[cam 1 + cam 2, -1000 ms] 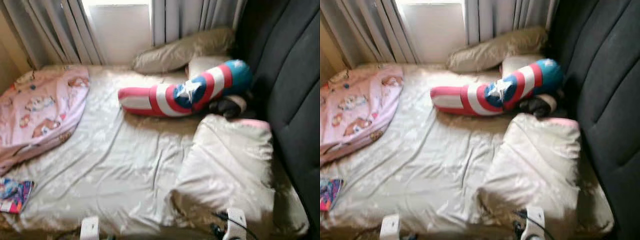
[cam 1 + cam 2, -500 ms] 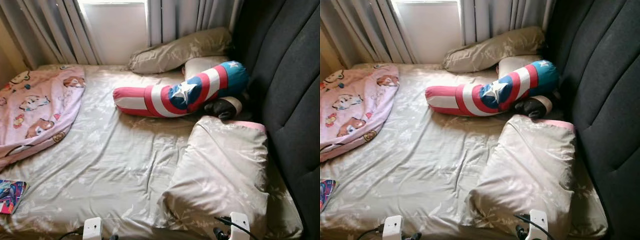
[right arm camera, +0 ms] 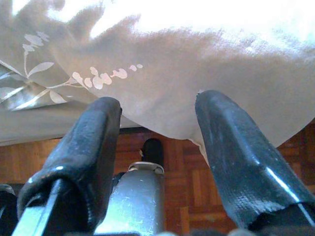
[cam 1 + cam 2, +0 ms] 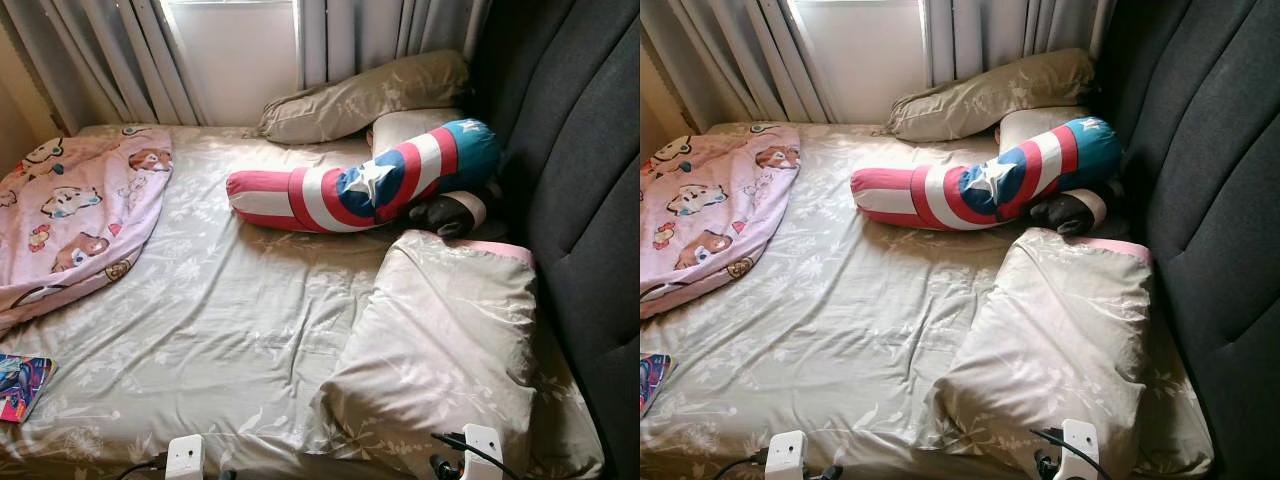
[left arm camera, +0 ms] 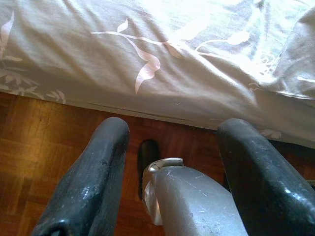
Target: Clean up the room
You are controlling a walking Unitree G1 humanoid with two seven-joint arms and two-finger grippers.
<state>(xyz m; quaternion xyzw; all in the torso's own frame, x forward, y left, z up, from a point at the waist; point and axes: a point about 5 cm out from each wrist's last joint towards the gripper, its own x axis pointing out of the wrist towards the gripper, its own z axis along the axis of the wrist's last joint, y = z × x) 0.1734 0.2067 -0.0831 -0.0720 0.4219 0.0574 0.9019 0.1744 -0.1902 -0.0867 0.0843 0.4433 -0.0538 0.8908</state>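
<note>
Right now you are facing a bed (image 4: 240,330) with a leaf-print sheet, and everything else sits relative to it. At its head, against the dark headboard (image 4: 590,200), lies a big pillow (image 4: 445,340) in the same print. Beyond that pillow a red, white and blue bolster (image 4: 365,185) runs across the bed, with two more pillows (image 4: 365,95) behind it by the curtains (image 4: 100,60). A pink blanket (image 4: 75,215) is bunched on the side of the bed away from the headboard, and a colourful book (image 4: 20,385) lies near the bed's near edge just below it. Your left gripper (image 5: 170,162) hangs low beside the bed's edge over wood floor (image 5: 29,162), fingers spread and holding nothing. Your right gripper (image 3: 157,147) is likewise spread and empty, just above overhanging sheet.
</note>
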